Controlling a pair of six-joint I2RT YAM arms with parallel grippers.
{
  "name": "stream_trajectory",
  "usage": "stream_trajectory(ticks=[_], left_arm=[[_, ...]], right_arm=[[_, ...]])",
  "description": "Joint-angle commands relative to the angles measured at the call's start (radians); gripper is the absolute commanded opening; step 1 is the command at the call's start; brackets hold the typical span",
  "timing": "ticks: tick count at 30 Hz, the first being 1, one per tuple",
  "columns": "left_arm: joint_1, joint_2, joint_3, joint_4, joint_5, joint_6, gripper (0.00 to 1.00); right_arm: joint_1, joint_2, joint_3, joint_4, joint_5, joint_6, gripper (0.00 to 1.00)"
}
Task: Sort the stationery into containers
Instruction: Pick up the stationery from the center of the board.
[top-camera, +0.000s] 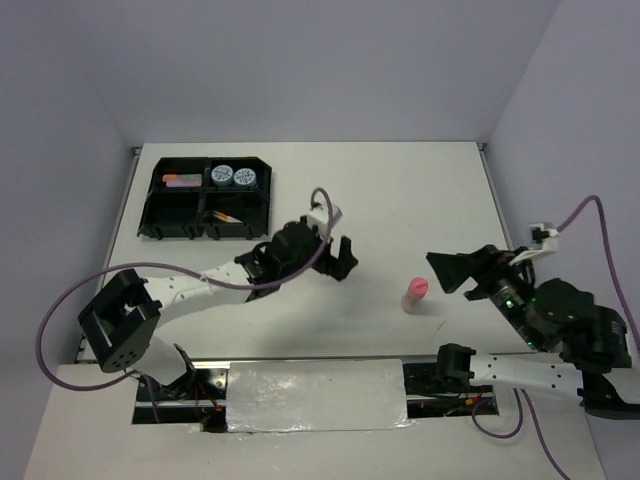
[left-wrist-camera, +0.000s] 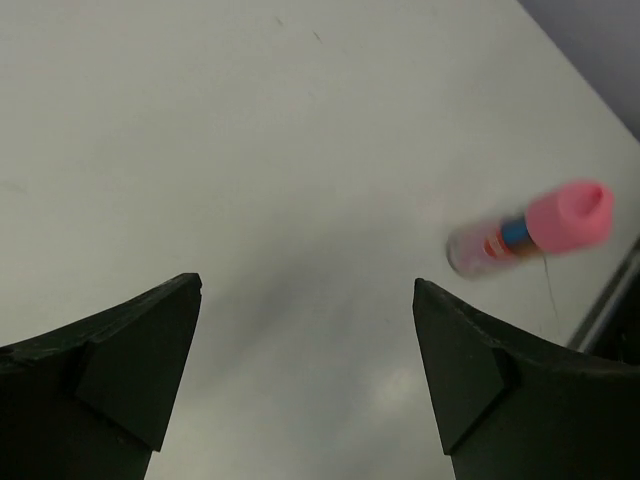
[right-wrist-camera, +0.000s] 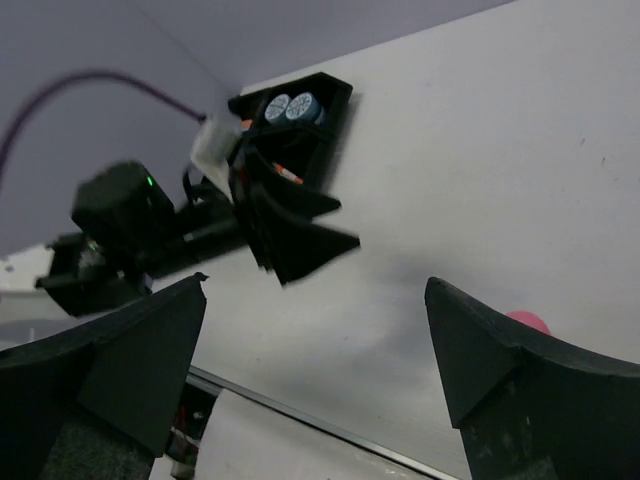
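Right now your pink-capped bottle (top-camera: 414, 295) is out on the bare tabletop (top-camera: 400, 190), apart from both arms, and it appears to stand with its cap up. It sits between the two grippers, near the right gripper (top-camera: 440, 275) and just left of its tips, not touching them. The left gripper (top-camera: 338, 245) is farther off, to the bottle's left and a little beyond it.

Your left gripper has its fingers spread wide with nothing between them. In its wrist view the gap (left-wrist-camera: 307, 285) frames only tabletop, and the bottle (left-wrist-camera: 530, 232) shows blurred, above and outside the right-hand finger, not in line with the opening.

Your right gripper (right-wrist-camera: 315, 285) is spread wide too and holds nothing. In its wrist view only a sliver of the pink cap (right-wrist-camera: 527, 321) peeks over the right-hand finger, so that camera shows you little of the bottle.

At the far left, well away from the bottle, you have the black tray (top-camera: 155, 200). Two tape rolls (top-camera: 233, 177) share its far right compartment, highlighters (top-camera: 182, 181) lie in the far left one, and thin pens (top-camera: 225, 216) lie in the near right one.
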Motion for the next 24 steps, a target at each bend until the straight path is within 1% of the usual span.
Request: stream_trajectory(ticks=[1, 2, 3, 5, 7, 9, 13, 16, 18, 24], left_arm=[[-0.094, -0.019, -0.077, 0.192, 0.018, 0.110, 0.99], [-0.105, -0.021, -0.105, 0.282, 0.063, 0.106, 0.99], [-0.113, -0.023, -0.151, 0.326, 0.083, 0.098, 0.99], [-0.150, -0.020, -0.177, 0.415, 0.132, 0.101, 0.99], [-0.194, 0.005, -0.194, 0.464, 0.157, 0.122, 0.99], [-0.219, 0.040, -0.176, 0.521, 0.196, 0.135, 0.99], [-0.285, 0.167, -0.110, 0.565, 0.224, 0.208, 0.99], [-0.293, 0.230, -0.061, 0.602, 0.261, 0.227, 0.99], [-0.293, 0.281, -0.006, 0.587, 0.263, 0.239, 0.99], [-0.293, 0.382, 0.092, 0.590, 0.287, 0.254, 0.99]], right_arm=[[0.005, -0.049, 0.063, -0.116, 0.056, 0.035, 1.00], [0.005, -0.056, 0.065, -0.118, 0.056, 0.030, 1.00], [0.005, -0.072, 0.067, -0.121, 0.056, 0.033, 1.00], [0.005, -0.085, 0.059, -0.114, 0.053, 0.030, 1.00], [0.007, -0.095, 0.039, -0.098, 0.048, 0.010, 1.00], [0.005, -0.093, 0.031, -0.078, 0.039, -0.005, 1.00], [0.005, -0.061, 0.039, -0.070, 0.033, -0.042, 1.00], [0.005, -0.046, 0.041, -0.055, 0.017, -0.071, 1.00], [0.005, -0.047, 0.041, -0.049, 0.005, -0.083, 1.00], [0.007, -0.082, 0.022, -0.017, -0.021, -0.116, 1.00]])
